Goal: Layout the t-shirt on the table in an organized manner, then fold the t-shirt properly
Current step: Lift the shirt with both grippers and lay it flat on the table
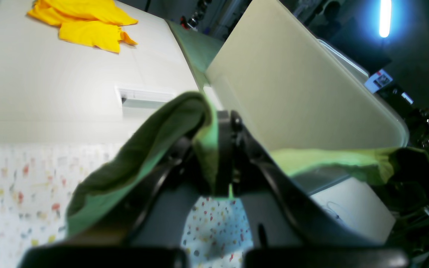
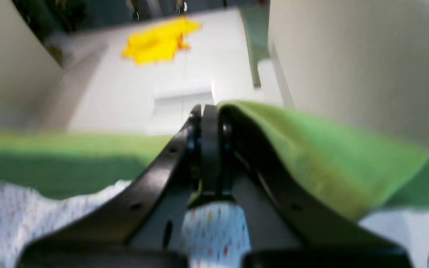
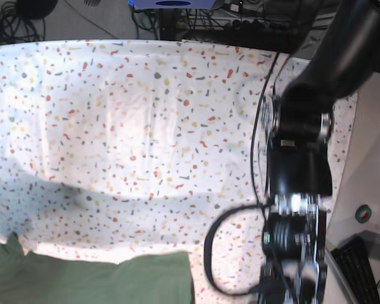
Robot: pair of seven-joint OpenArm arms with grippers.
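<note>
Held up in the air above the table, the t-shirt [image 3: 95,278] is pinched in both clamped grippers — left gripper [image 1: 225,149], right gripper [image 2: 210,141] — and uneven pulling could slip a thin hem free or land it bunched.

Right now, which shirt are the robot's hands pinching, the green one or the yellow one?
The green t-shirt. Both the left hand and the right hand are shut on its fabric, lifting it. The yellow garment lies untouched on the far plain surface.
</note>
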